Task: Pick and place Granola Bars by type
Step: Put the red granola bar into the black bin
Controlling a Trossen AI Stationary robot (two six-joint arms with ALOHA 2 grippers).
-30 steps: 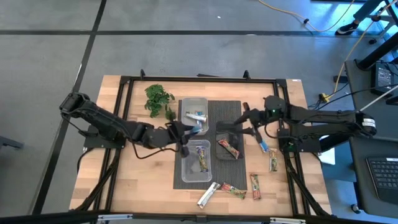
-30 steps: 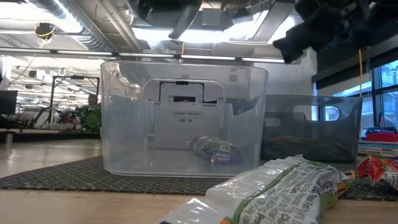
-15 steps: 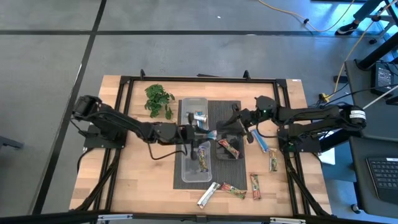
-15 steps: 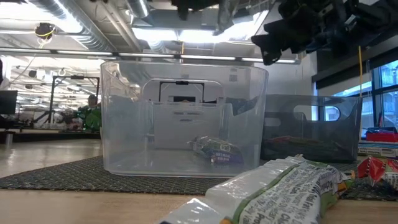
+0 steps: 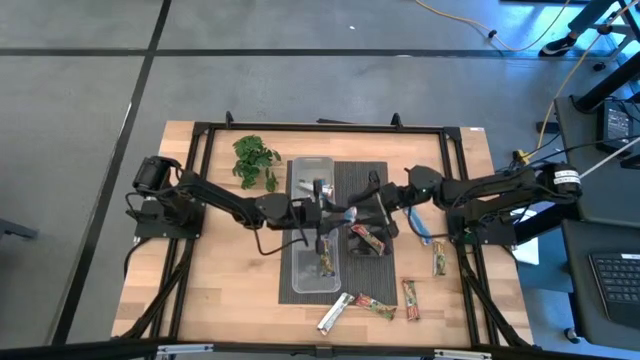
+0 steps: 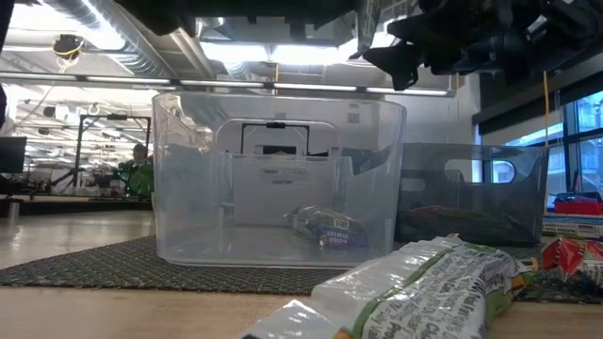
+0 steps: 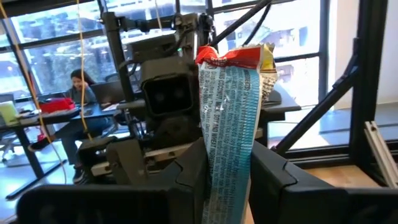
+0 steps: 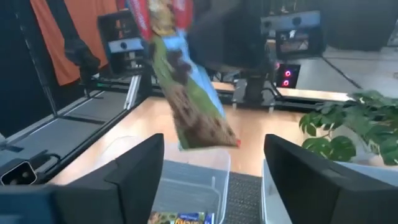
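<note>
My left gripper is shut on a blue granola bar with a red end, above the dark mat between the tubs. In the left wrist view the bar sticks out past my fingers toward the right arm. My right gripper is open and faces the bar from the table's right, a short gap away. In its wrist view the bar shows ahead of the spread fingers. One bar lies in each tub: far, near and right. My left gripper pinches the blue bar between its two fingers at one short end, coming roughly level from the table's left and lying along the bar. The bar is lifted clear and juts out beyond the fingertips, red end farthest from them.
Two clear tubs and a dark grey one stand on the dark mat at the table's middle. Loose bars lie to the right and near the front edge. A leafy sprig lies far left. A person sits in the room behind.
My left gripper has carried the blue bar toward the table's right, from beside the far tub out over the mat's middle. My right gripper has moved toward the table's left, closing on the bar and staying open.
</note>
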